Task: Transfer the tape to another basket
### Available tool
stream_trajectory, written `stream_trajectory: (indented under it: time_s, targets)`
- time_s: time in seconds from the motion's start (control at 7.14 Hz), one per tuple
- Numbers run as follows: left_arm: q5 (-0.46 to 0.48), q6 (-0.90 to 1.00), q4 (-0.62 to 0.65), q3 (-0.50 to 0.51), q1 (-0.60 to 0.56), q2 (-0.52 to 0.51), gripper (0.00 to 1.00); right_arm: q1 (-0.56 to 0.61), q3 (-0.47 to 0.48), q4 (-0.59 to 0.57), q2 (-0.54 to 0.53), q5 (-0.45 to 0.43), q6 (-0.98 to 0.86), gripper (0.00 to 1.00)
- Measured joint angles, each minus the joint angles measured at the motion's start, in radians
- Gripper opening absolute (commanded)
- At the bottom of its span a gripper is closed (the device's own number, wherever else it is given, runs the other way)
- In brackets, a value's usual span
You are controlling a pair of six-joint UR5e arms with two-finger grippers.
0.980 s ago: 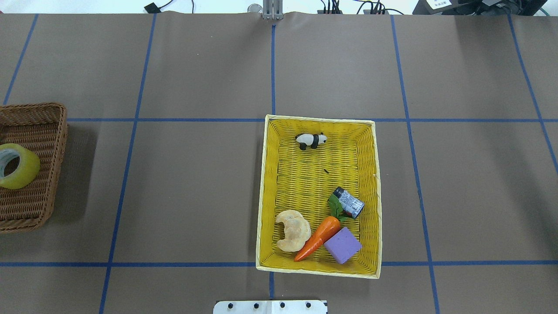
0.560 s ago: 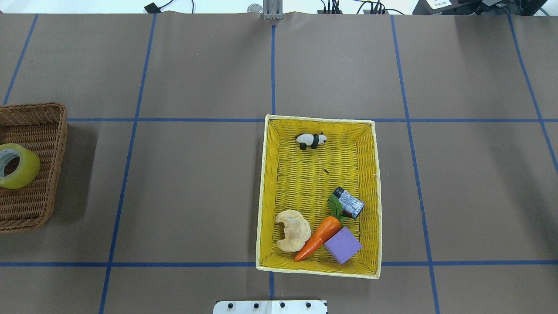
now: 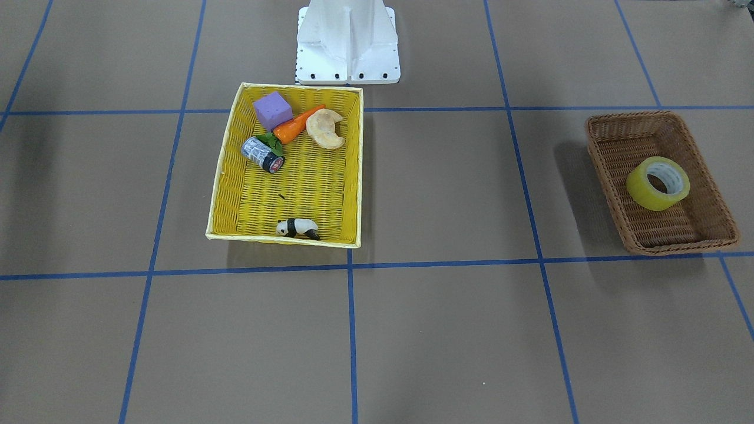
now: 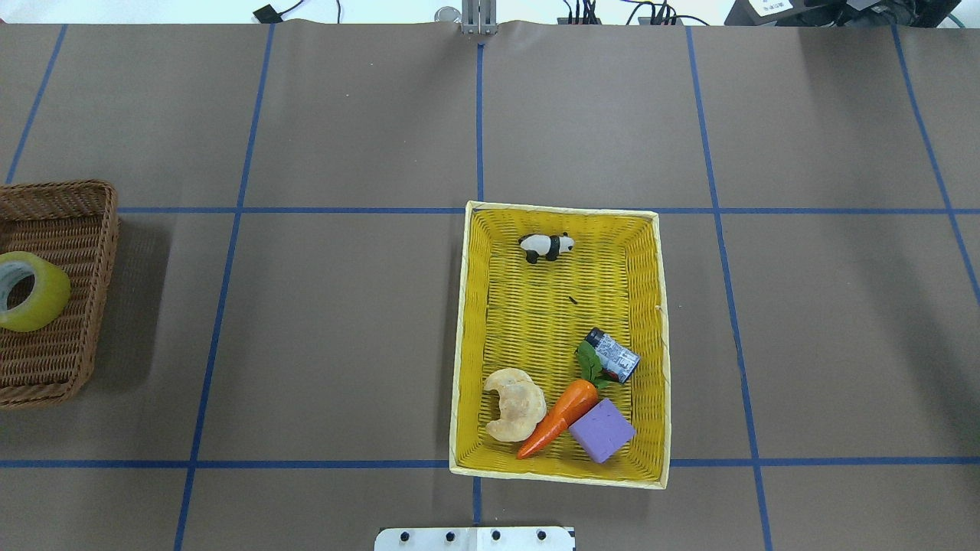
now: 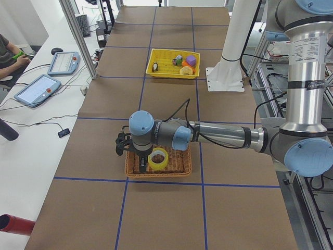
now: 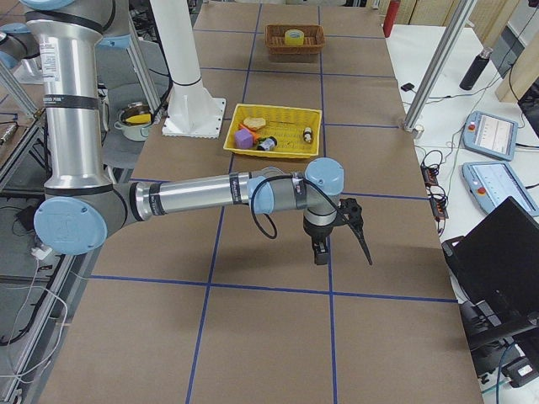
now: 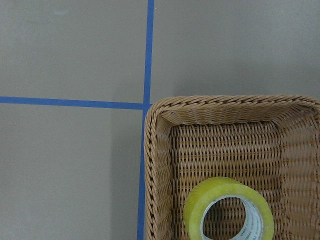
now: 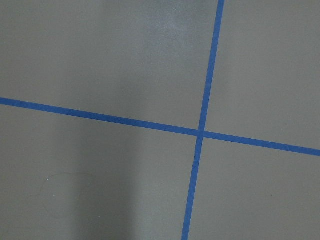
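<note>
I see the tape (image 3: 658, 183) lying tilted inside the brown basket (image 3: 607, 159), at the counter's left edge. The left gripper (image 5: 130, 151) hangs above that basket's corner. I cannot tell whether it is clenched or released. The right gripper (image 6: 341, 240) hovers over bare counter toward the right edge, and I cannot read its grip either. The yellow basket (image 4: 468, 337) sits mid-counter.

Left fingers (image 5: 140, 164), right fingers (image 6: 362, 242): both downward.

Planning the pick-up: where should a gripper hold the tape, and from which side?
Probably the ring wall of the tape, one finger in its core hole, from above: the hole faces mostly upward, and the walls of the basket block the sides.
</note>
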Motion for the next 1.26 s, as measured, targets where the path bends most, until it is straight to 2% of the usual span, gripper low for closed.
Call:
stream_trajectory:
  time_s: [1.26]
  targets:
    - [0.013,-0.005,-0.006,-0.112,-0.006,0.021,0.98,0.005,0.006,0.003,-0.002,0.037,0.008,1.0]
